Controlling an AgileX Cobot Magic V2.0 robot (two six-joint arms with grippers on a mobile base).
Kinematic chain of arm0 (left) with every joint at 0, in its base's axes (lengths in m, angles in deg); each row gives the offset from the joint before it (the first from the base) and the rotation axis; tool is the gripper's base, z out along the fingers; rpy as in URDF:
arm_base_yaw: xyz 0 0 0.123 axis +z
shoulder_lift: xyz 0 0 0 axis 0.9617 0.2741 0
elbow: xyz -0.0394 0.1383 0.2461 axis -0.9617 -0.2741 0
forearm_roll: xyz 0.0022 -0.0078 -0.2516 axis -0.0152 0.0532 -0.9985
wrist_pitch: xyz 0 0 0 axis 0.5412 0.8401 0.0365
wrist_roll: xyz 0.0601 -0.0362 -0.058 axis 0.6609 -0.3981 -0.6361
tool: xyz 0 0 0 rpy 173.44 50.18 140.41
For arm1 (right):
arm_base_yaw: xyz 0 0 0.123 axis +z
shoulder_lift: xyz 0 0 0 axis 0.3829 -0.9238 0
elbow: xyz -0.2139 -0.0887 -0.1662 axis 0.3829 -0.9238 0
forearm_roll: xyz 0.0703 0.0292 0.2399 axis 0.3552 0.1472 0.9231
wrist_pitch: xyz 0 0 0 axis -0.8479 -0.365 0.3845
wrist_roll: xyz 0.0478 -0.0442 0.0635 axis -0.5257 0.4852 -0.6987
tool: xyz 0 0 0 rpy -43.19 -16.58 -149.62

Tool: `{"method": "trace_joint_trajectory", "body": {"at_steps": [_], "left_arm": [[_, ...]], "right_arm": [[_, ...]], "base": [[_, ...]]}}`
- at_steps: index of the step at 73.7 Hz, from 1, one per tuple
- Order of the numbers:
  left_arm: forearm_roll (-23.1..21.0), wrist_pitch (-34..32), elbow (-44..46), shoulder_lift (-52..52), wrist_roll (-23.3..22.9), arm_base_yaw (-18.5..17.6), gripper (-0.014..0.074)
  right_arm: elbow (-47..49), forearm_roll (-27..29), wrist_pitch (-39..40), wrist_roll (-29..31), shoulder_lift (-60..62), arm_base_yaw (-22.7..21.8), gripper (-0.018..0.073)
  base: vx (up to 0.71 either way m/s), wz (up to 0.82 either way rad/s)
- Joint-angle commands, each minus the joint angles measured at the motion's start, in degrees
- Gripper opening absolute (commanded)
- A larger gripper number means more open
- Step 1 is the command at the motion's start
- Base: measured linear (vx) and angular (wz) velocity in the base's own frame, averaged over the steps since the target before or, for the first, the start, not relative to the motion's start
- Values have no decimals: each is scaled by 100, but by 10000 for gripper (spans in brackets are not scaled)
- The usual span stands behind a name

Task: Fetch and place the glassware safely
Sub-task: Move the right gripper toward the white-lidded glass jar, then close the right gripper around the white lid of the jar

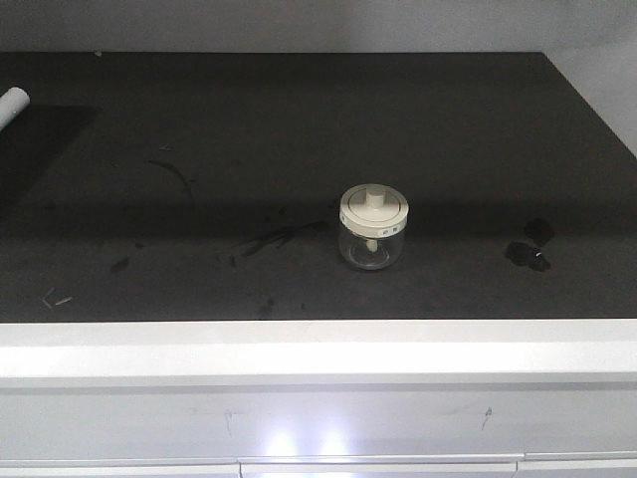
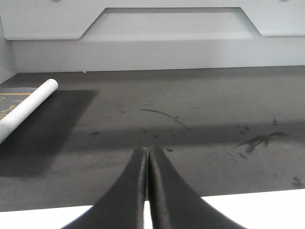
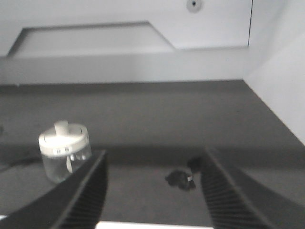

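Clearly, the jar (image 3: 64,152) stands upright, ahead-left of the right gripper (image 3: 155,156) — wide, empty. The left gripper (image 2: 147,151) is pinched together, no jar in its view — the right one is likely nearer.

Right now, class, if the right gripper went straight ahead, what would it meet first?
Probably the back wall, beyond the table top, though height is unclear; the lidded clear glass jar sits left of that line.

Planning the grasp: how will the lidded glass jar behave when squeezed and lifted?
The glass jar looks nearly empty, so probably light. Its smooth wall may slip and could crack under hard squeezing. The lid may only rest on top, so lifting by its knob seems risky.
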Motion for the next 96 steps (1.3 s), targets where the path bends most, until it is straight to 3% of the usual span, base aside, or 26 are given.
{"method": "trace_joint_trajectory", "body": {"at_steps": [1,26,41,49,69,96], "left_arm": [[-46,-392,157,61,-10,-21,-7],[-46,-392,157,61,-10,-21,-7],[-46,-392,157,61,-10,-21,-7],[-46,-392,157,61,-10,-21,-7],[-46,-392,157,61,-10,-21,-7],[-46,-392,157,61,-10,-21,-7]], "right_arm": [[173,-36,777,15,-284,12,482],[902,-17,1707,-4,-2069,73,475],[1607,-797,2224,87,-3586,1239,475],[2054,-919,2440,34,-4403,1572,475],[2975,-818,3102,-486,-6174,1658,475],[3106,-813,4326,-733,-7478,1653,453]], "base": [[0,0],[0,0],[0,0],[0,0],[0,0],[0,0]]}}
